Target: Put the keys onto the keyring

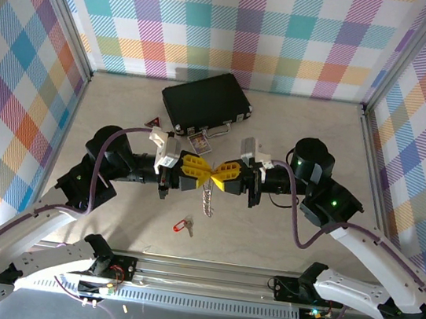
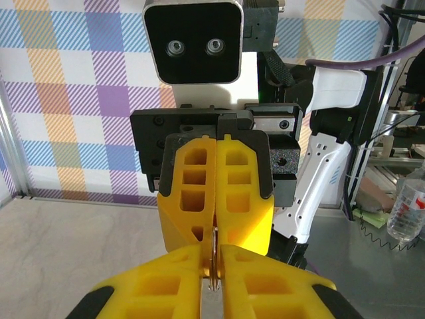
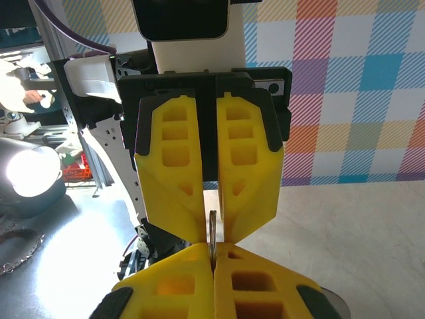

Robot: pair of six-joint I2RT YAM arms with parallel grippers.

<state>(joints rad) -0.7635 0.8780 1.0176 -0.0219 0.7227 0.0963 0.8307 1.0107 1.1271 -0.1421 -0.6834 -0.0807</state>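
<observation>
Sitting shut, black case (image 1: pixel 204 99); keys (image 1: pixel 185 225) lie outside it.

Pastel plaid walls (image 1: pixel 240 20) close the pale, faintly marbled bench (image 1: pixel 126 100) on three sides, with aluminium posts (image 1: pixel 71 28) at the corners. The light is bright and even. Beyond the open side, a grey surface (image 2: pixel 358 266) carries a water bottle (image 2: pixel 410 211).

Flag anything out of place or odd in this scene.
The key lies alone on the table near the front, apart from the keyring, which the right claw pinches in mid-air, its chain dangling. Nothing looks spilled or damaged.
</observation>
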